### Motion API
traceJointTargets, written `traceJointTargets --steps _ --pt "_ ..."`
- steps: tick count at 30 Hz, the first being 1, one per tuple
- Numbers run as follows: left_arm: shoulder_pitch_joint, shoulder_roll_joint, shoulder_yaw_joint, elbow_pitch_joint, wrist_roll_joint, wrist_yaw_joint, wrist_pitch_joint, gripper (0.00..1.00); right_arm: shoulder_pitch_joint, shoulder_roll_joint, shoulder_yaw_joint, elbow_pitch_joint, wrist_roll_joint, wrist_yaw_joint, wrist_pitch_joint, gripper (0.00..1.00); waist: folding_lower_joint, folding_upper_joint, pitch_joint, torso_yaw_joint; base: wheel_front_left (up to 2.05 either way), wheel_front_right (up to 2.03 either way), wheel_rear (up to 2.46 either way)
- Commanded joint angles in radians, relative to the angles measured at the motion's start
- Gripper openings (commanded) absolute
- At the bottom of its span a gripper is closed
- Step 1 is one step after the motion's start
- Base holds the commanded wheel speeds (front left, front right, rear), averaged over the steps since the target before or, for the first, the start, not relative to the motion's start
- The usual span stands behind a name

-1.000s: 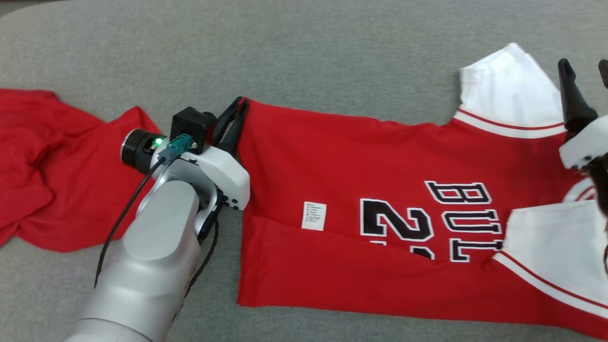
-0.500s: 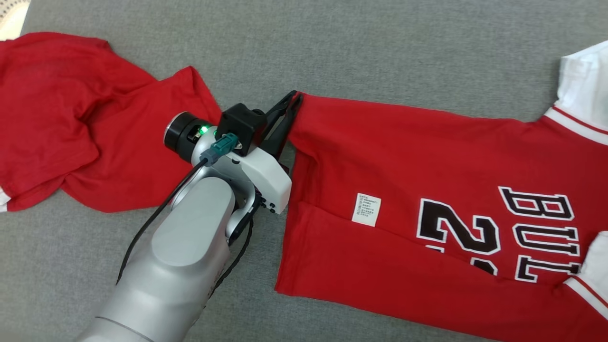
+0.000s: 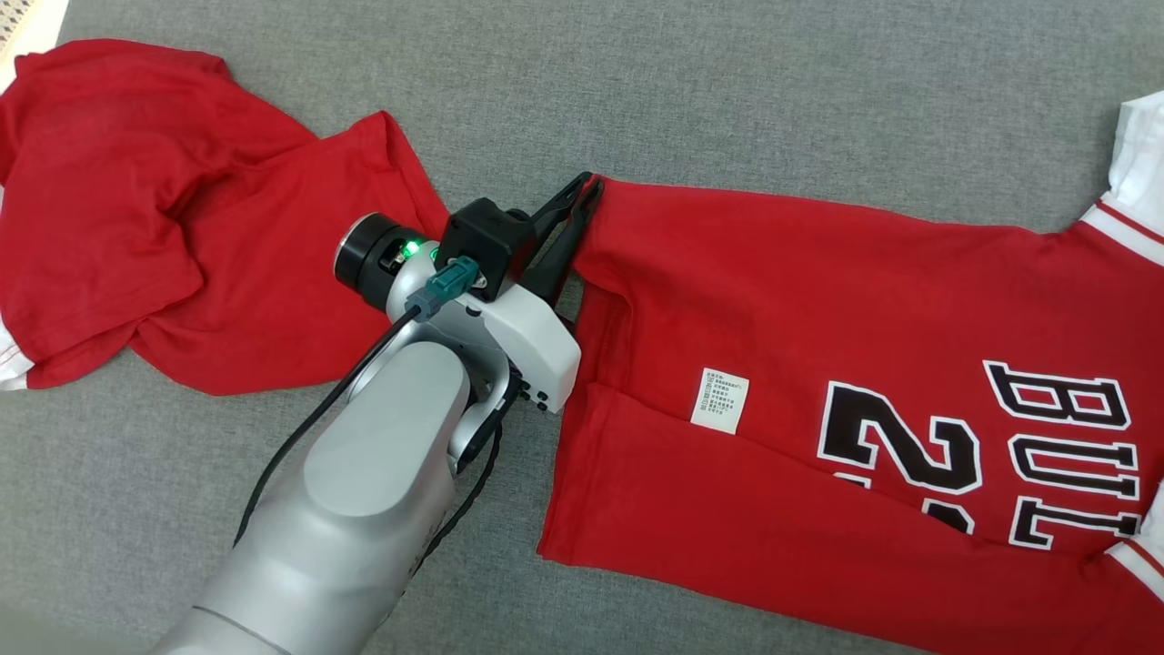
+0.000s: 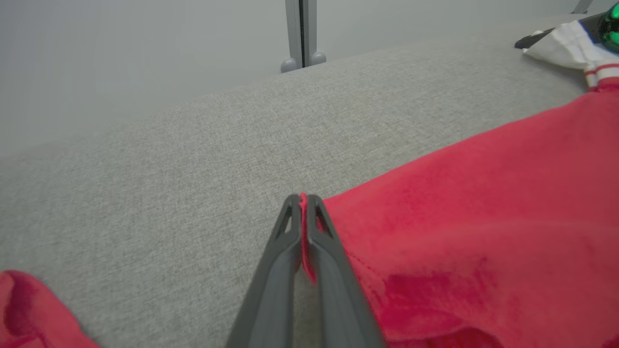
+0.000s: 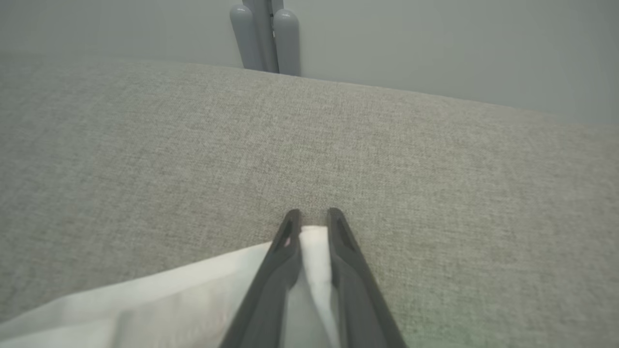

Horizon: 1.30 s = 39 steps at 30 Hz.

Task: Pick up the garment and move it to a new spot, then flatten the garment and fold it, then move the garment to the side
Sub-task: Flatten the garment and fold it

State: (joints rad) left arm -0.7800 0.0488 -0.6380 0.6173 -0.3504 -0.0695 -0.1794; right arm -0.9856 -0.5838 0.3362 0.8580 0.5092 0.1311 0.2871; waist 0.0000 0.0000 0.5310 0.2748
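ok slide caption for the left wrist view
Left gripper pinching the corner of a red jersey on grey woven upholstery

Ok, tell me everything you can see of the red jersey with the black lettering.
The jersey is red, soft-looking cloth with white, red-striped sleeves, black white-edged lettering reading BUL and a 2, and a white care label. It lies spread flat on the grey fabric surface, its near long edge folded over the print. The left pincer is shut on its far hem corner. The fingers of the right pincer straddle a white sleeve edge; whether they pinch it is unclear.
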Motion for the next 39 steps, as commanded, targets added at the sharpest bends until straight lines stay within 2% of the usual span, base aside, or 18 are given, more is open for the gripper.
traceJointTargets --steps 1,5,14,21,31,39 --pt "0.006 0.005 0.001 0.000 -0.003 0.004 -0.001 0.00 0.017 0.004 0.010 0.021 0.004 -0.001 0.014 0.00 0.0000 0.0000 -0.001 -0.002 0.00 0.00 0.00" --pt "-0.006 0.015 0.006 0.011 -0.007 0.012 -0.001 0.00 -0.010 -0.014 0.019 0.030 0.004 -0.002 -0.045 0.00 0.0000 0.0000 -0.006 -0.015 0.00 0.00 0.00" --pt "-0.047 0.059 0.036 0.062 -0.016 0.034 -0.011 0.00 -0.024 0.006 0.059 0.041 0.002 -0.001 -0.241 0.00 0.0000 0.0000 -0.053 -0.085 0.00 0.00 0.00" --pt "-0.047 0.081 0.036 0.103 -0.025 0.030 -0.015 0.00 0.020 0.026 0.094 0.019 0.040 -0.001 -0.347 0.00 0.0000 0.0000 -0.116 -0.134 0.00 0.00 0.00" --pt "0.036 0.118 0.008 0.140 -0.038 0.007 0.005 0.00 0.172 0.045 0.114 -0.067 0.156 -0.001 -0.404 0.00 0.0000 0.0000 -0.242 -0.195 0.00 0.00 0.00" --pt "0.104 0.152 -0.013 0.117 -0.040 0.005 0.022 0.00 0.346 0.032 0.101 -0.194 0.234 -0.001 -0.378 0.00 0.0000 0.0000 -0.328 -0.224 0.00 0.00 0.00"
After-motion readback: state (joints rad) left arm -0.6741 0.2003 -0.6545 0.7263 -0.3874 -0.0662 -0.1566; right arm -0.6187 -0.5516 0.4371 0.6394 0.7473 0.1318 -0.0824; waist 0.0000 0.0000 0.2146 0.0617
